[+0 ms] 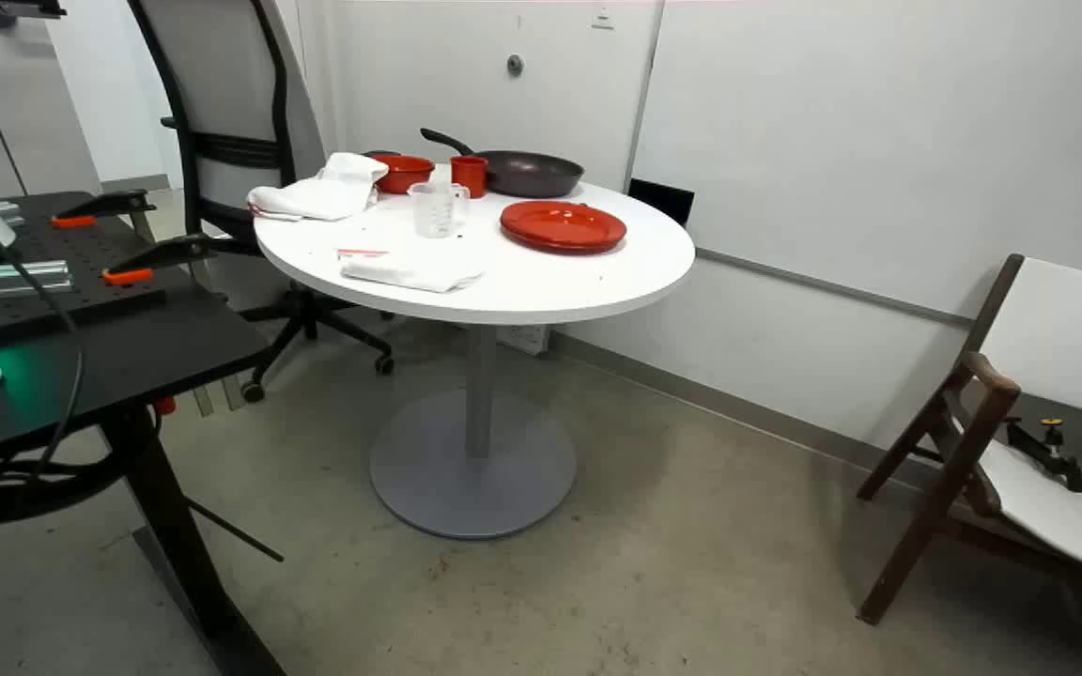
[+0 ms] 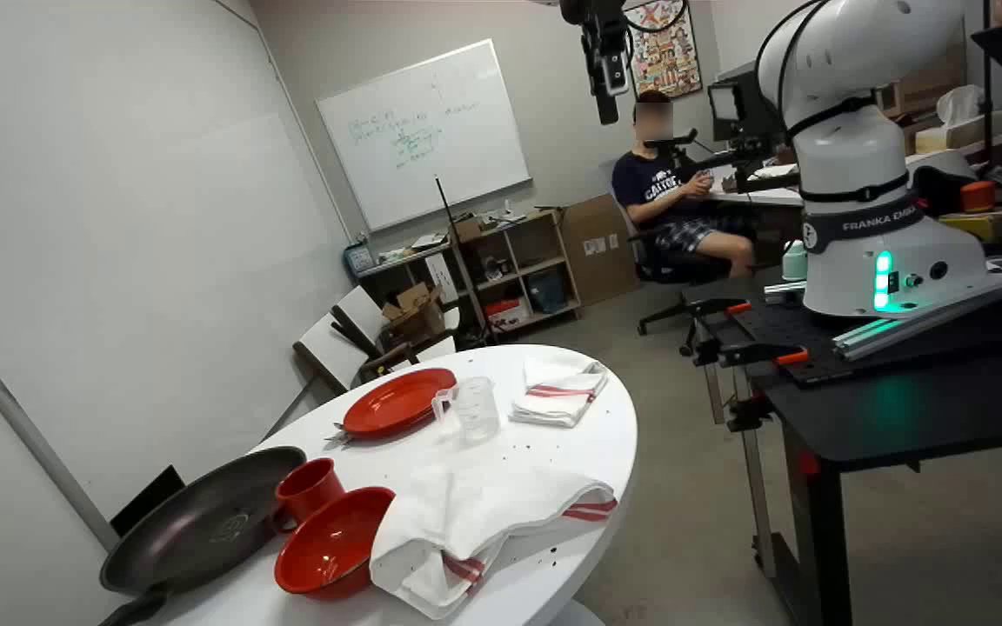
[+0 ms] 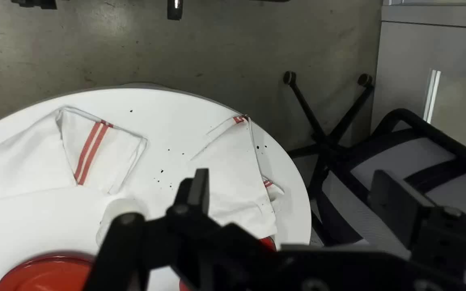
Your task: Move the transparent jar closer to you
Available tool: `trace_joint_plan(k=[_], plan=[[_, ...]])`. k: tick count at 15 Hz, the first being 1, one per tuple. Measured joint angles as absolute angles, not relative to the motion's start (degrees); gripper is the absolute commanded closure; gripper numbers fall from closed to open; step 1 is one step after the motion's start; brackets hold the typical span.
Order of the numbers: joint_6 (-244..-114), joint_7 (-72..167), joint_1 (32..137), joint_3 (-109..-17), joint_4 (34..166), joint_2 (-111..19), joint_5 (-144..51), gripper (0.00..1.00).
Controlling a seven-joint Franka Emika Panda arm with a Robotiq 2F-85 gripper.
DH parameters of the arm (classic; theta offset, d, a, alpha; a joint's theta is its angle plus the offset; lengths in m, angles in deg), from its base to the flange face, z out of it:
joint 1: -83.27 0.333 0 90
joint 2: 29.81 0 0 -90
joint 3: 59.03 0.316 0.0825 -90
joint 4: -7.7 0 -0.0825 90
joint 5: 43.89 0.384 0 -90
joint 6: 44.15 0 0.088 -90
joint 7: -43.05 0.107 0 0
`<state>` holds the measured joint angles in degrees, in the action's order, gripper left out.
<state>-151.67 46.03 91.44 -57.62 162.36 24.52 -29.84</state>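
The transparent jar (image 1: 433, 209) stands upright on the white round table, with a handle and measuring marks. It also shows in an exterior view (image 2: 475, 410), between the red plates and a folded towel. In the wrist view the jar (image 3: 120, 210) is partly hidden behind a gripper finger's linkage. My gripper (image 3: 293, 192) is open, with its fingers wide apart and nothing between them. In an exterior view the gripper (image 2: 607, 87) hangs high above the table, apart from the jar.
Red plates (image 1: 564, 225), a dark pan (image 1: 532, 175), a red mug (image 1: 469, 176) and a red bowl (image 2: 333, 541) stand on the table (image 2: 571, 465). White towels (image 2: 558, 391) (image 2: 466, 522) lie near its edge. An office chair (image 3: 378, 194) stands beside it.
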Motion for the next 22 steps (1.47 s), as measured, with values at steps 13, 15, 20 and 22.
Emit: trace_joint_plan(k=[13, 15, 20, 22], plan=[[-151.65, 45.9, 91.28, -57.47, 162.37, 24.08, -29.72, 0.0], [-151.86, 45.9, 91.31, -57.47, 162.37, 22.89, -29.12, 0.0], [-158.41, 45.1, 91.3, -57.54, 162.07, 15.17, -27.63, 0.0], [-162.24, 44.68, 91.24, -57.89, 161.25, 10.57, -27.56, 0.0]])
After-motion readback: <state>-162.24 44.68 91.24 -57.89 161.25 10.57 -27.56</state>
